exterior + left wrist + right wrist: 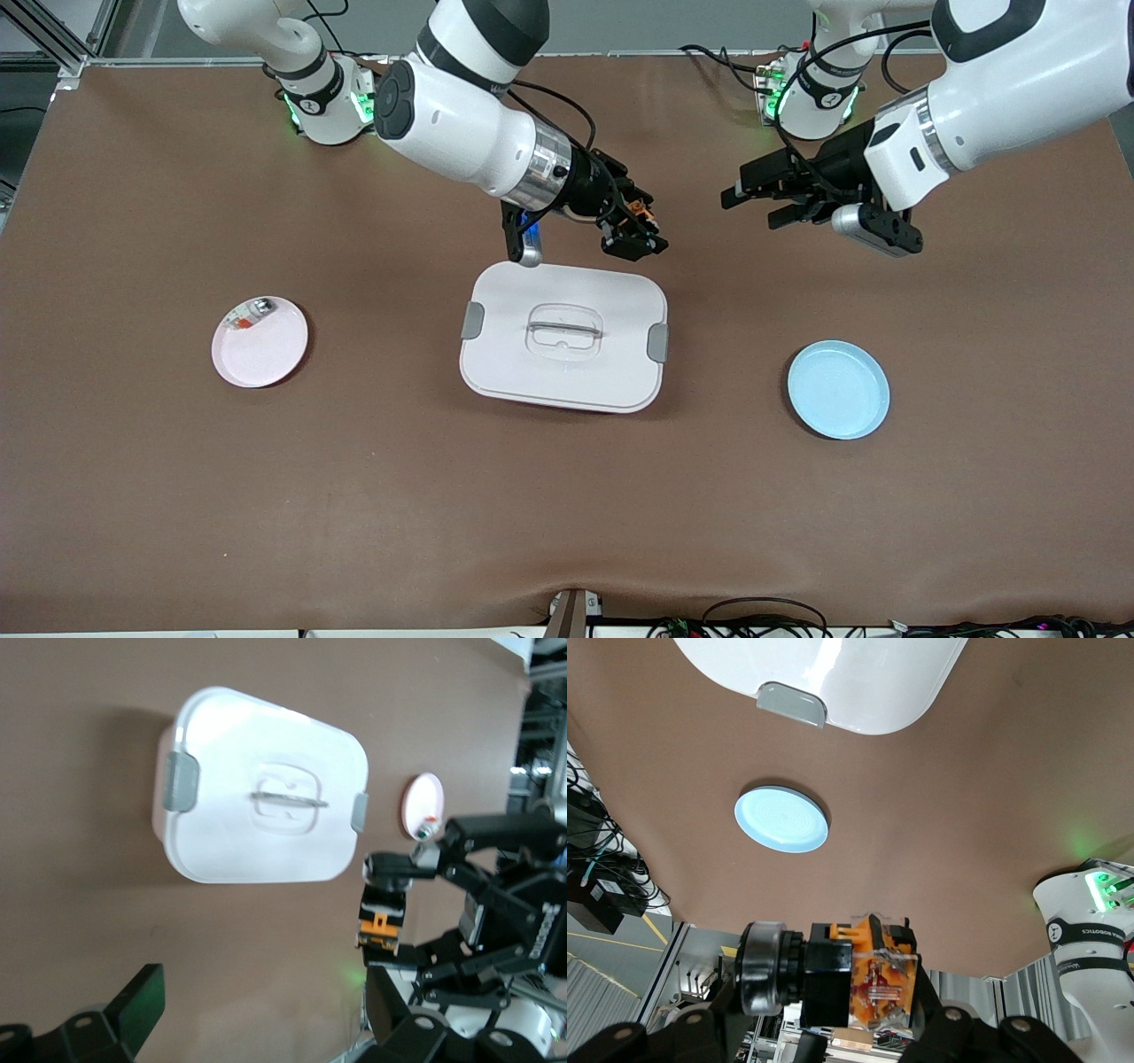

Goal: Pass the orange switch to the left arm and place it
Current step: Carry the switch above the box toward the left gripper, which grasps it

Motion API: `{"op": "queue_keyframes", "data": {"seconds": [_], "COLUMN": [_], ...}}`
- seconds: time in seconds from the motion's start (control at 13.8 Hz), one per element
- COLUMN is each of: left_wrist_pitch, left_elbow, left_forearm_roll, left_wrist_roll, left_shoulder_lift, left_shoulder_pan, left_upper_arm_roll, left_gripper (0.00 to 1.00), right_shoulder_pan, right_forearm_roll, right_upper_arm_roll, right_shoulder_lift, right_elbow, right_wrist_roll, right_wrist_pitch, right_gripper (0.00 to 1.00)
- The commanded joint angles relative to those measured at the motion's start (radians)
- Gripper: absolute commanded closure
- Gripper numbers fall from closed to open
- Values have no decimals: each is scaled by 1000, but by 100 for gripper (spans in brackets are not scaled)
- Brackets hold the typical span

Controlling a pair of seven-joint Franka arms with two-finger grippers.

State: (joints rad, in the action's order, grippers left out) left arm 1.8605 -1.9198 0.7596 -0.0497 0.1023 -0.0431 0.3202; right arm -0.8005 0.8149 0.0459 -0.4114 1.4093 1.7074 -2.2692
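My right gripper (634, 232) is shut on the orange switch (640, 212) and holds it in the air over the table, just off the edge of the white box (564, 337) that lies farthest from the front camera. The right wrist view shows the switch (859, 979) with its black and orange body between the right gripper's jaws (842, 1014). My left gripper (742, 200) is open and empty, up in the air toward the left arm's end, pointing at the switch with a gap between them. The left wrist view shows the switch (381, 923), the box (266, 788) and the left gripper (263, 1014).
A pink plate (260, 341) with a small silver-green-red piece (252, 312) lies toward the right arm's end. A light blue plate (838, 389) lies toward the left arm's end and also shows in the right wrist view (782, 819). Cables run along the table's near edge.
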Motion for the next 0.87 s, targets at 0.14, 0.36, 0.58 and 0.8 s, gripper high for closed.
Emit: {"op": "queue_keyframes", "data": {"seconds": [0.14,0.36,0.58,0.8], "left_wrist_pitch": [60,136,218,252], "left_elbow": [-106,-129,-136,-136], "left_forearm_roll": [131,210,251,256], "left_wrist_roll": [115,185,185,185], "left_shoulder_lift": [74,71,59,50], "left_shoulder_pan": [-3,-3,-3,-1], "left_upper_arm_roll": [5,40,91,115], "left_gripper": [9,15,18,21], "right_shoulder_pan": [-11,-11,-11,-11], "right_forearm_roll": [44,44,44,44], "right_upper_arm_roll": [11,11,11,12], "right_shoulder_lift": [-17,-17,-17,-17], "right_elbow": [-35,-35,-35,-35], "right_wrist_roll": [20,20,20,20], "right_wrist_pitch": [-9,-9,-9,-9], "right_gripper": [84,84,84,84]}}
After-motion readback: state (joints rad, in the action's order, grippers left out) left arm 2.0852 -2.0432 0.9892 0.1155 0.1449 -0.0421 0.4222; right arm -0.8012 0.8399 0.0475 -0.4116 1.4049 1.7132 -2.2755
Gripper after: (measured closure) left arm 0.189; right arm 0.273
